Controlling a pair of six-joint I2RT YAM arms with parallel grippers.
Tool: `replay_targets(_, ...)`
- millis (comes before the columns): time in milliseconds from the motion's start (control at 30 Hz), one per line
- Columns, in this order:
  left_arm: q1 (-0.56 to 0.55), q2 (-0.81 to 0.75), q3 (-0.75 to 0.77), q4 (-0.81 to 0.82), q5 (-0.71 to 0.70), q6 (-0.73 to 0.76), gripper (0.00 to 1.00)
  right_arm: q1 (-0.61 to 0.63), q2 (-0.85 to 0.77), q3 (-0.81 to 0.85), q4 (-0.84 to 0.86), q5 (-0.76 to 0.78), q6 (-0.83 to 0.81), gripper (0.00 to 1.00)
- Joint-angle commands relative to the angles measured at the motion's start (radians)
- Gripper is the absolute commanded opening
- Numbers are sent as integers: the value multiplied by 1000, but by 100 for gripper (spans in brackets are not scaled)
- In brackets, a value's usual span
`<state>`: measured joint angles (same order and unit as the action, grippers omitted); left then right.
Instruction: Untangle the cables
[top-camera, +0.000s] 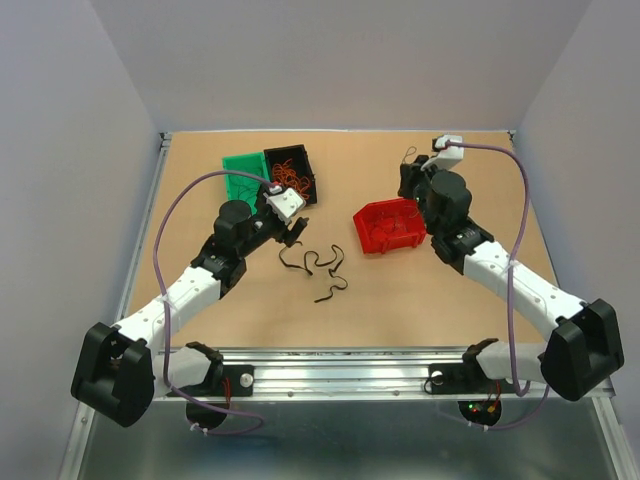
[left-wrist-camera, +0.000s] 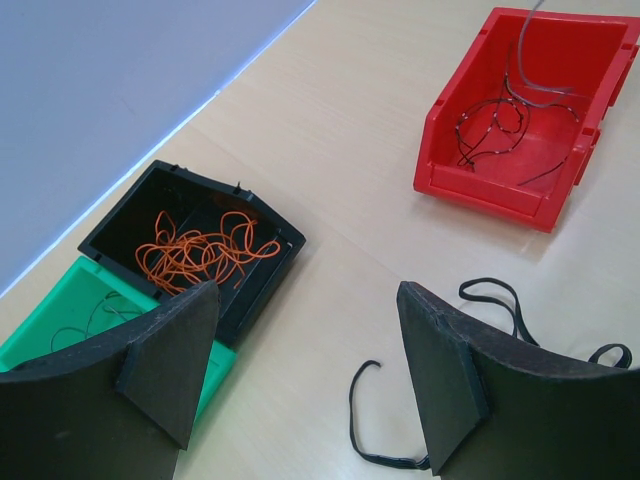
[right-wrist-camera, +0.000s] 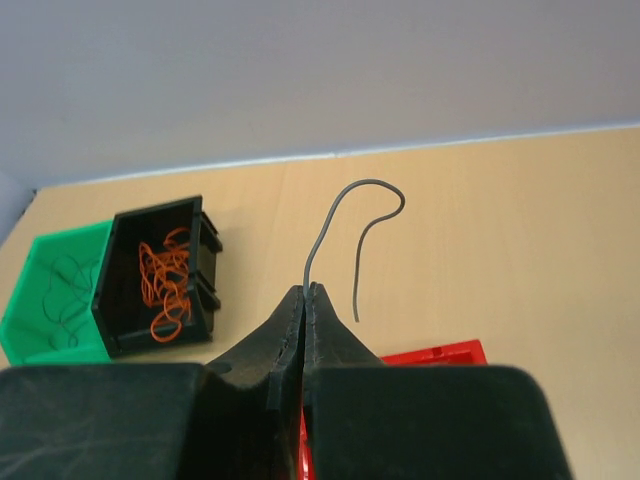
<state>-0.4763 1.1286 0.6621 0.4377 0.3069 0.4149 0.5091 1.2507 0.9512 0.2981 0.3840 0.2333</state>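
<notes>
The cables are very thin, limp wires, sorted by colour into separate spots. A curly tangle of orange wires (left-wrist-camera: 205, 250) fills the black bin (top-camera: 290, 172). A few fine dark wires (left-wrist-camera: 100, 310) lie in the green bin (left-wrist-camera: 60, 310), which touches the black bin's side. Looped black wires (left-wrist-camera: 495, 125) sit in the red bin (left-wrist-camera: 490, 190), which stands apart to the right. Short wavy loose black pieces (top-camera: 315, 265), three or four as far as can be told, lie on the bare counter (top-camera: 450, 290) between the arms, in front of the bins. One more grey strand (right-wrist-camera: 370, 183) curves upward like a hook from the right end effector (right-wrist-camera: 308, 300), whose two dark fingers are clenched together on its lower end, above and just behind the far rim of the red bin. The left end effector (left-wrist-camera: 308, 300) hangs released, with its fingers spread wide and nothing between them, over the counter just beside the loose black pieces and near the black bin. There are three bins in all, one of each colour.
</notes>
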Motion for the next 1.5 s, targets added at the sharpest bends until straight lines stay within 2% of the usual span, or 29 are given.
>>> replay_targets(0,-2,-6,2,53,9,12,82,-6,-1,-69,47,-79,29,1)
replay_targets(367,-2,13,10,47,17,13,82,-6,93,-137,-141,-204,-14,1)
replay_targets(667,-4,20,14,41,20,16,82,-7,255,53,-372,-296,-41,1)
replay_targets(800,-2,30,21,36,17,16,82,-7,384,210,-563,-249,-46,1)
replay_targets(1133,-2,37,25,32,14,19,82,-7,631,530,-805,-172,-113,1)
replay_targets(1467,-4,39,27,30,17,18,82,-7,760,532,-837,-158,-146,1)
